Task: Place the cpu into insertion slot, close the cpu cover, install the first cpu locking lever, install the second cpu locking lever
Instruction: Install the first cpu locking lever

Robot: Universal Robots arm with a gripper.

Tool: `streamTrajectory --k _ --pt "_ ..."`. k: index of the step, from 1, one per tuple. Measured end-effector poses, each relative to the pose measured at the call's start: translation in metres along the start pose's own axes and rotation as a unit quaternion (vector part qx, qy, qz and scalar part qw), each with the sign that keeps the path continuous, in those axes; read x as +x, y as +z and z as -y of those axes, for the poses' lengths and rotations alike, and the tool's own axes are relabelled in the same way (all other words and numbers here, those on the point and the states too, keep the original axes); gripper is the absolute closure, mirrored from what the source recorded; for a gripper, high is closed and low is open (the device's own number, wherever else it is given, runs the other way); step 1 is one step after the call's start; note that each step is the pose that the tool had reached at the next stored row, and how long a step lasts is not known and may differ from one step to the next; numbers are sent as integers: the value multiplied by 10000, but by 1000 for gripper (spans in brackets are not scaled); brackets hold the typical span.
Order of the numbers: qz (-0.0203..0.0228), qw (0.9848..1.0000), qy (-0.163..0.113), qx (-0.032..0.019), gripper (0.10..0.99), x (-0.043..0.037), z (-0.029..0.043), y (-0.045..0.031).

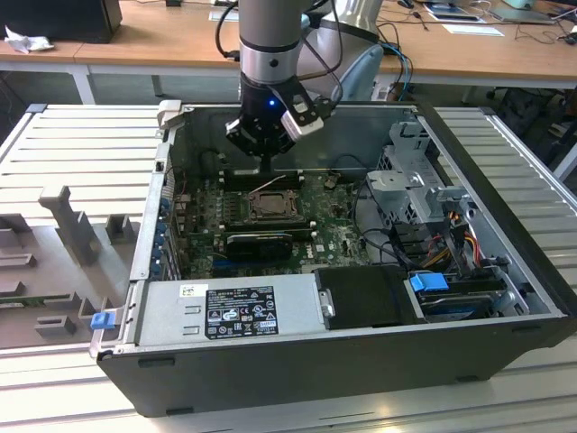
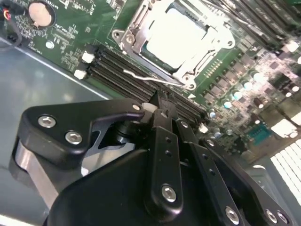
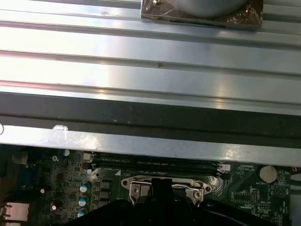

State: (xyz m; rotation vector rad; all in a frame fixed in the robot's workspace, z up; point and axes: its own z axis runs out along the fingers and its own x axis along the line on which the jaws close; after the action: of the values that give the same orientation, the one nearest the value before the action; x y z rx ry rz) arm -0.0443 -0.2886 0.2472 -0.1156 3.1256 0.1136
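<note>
Scanning from the exterior view's left, the case wall (image 1: 149, 244) comes first, then the gripper (image 1: 268, 167) hovering near the cpu (image 1: 270, 206), fingers apparently pressed together on nothing. The chip sits under the cpu cover (image 2: 129, 40), with 2 locking levers (image 2: 146, 75) standing loose. Each wire wants a square press, clear of the memory slots (image 2: 117, 70); the drive cage (image 1: 424, 180) stands rightmost.

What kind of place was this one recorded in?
Probably a robotics or electronics lab: an open computer case lies on a ribbed metal table, a robot arm hangs over its motherboard, and wooden desks stand behind.
</note>
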Motion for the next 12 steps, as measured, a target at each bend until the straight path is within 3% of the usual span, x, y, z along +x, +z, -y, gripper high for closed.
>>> streamTrajectory --k 7,12 --pt "1 10000 1 0 980 -28 2 134" --pt "0 10000 1 0 980 -56 -24 167"
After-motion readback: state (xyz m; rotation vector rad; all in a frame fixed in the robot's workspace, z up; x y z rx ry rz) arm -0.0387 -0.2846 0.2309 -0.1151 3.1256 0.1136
